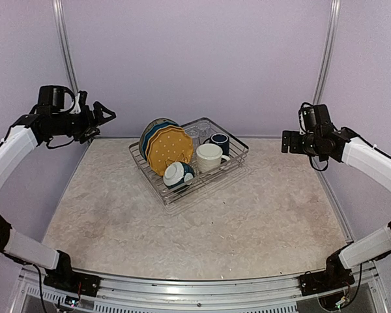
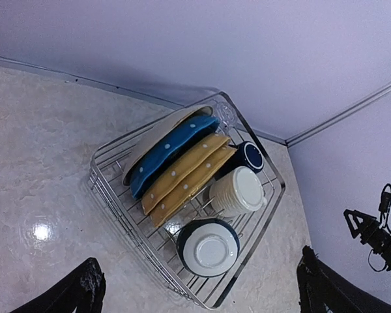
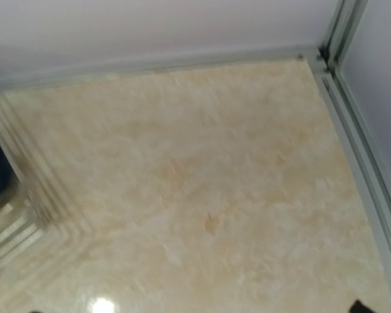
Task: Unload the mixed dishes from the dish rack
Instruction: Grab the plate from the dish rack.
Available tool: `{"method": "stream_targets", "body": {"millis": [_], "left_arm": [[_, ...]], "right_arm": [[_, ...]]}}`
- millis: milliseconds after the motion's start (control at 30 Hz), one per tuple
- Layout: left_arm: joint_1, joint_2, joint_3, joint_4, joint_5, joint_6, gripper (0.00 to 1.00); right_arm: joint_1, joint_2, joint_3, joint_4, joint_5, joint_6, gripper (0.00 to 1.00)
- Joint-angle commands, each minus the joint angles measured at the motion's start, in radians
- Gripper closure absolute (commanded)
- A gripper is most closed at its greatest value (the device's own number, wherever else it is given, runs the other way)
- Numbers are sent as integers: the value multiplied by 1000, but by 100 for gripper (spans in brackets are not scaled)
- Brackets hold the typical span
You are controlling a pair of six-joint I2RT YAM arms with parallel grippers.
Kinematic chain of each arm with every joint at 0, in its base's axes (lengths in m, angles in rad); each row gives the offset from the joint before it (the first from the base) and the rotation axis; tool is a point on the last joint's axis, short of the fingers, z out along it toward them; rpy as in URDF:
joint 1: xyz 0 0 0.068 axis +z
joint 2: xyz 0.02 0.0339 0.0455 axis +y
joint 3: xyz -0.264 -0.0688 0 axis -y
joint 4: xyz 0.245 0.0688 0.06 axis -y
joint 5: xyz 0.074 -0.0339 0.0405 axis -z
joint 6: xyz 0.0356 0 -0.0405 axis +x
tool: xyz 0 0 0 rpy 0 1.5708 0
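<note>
The dish rack (image 1: 215, 183) sits at the back middle of the marble-patterned table (image 1: 182, 241), turned corner-on to the arms and close to the lilac rear wall (image 1: 195, 59). A broad stretch of tabletop lies between the rack and the arm bases, with more on both flanks. A metal rail (image 1: 202, 282) borders the near edge.

Inside the wire basket, 4 plates stand on edge in the dividers. 2 yellow dotted plates (image 2: 189, 177) are at the front, a blue dotted plate (image 2: 173, 151) is behind them and a cream plate (image 2: 161, 134) is rearmost. Beside the plates are a cream mug (image 1: 210, 157) and a navy mug (image 1: 221, 141). Clear glasses (image 1: 197, 132) are at the far corner. A teal-and-white bowl (image 1: 179, 175) rests upside down at the near corner.

Both arms are raised high at the table's sides, well apart from the rack and touching nothing. The left gripper (image 1: 103, 124) points toward the rack with its fingers (image 2: 85, 290) spread wide. The right gripper (image 1: 285, 142) faces inward from the opposite side. Its blurred wrist view shows only dark tips at the 2 bottom corners, set far apart.
</note>
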Motion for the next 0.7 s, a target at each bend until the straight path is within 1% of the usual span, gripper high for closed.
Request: {"method": "stream_targets", "body": {"millis": [0,100,200,367,433,500,667], "left_arm": [[-106,90,92,-123,-37,94,2],[-180,167,152,-156,-49,126,6],[-234,260,227,-198,-60,147,12],[-328,418,357,-277,-73,169,20],[-373,466,394,-305,-77,164,21],[-418,513,425,-325,-80,164,21],[-496,594,473,-346,-112,127,17]], "right_arm": [[14,54,51,-111,-5,-4,0],[15,89,75,-135,-46,-20,0],[17,110,80,-137,-67,-37,0],[27,102,53,-107,-60,-30,0],[28,93,41,-94,-71,-32,0],[29,94,41,-88,-114,-52,0],[32,109,38,-58,-241,-66,0]]}}
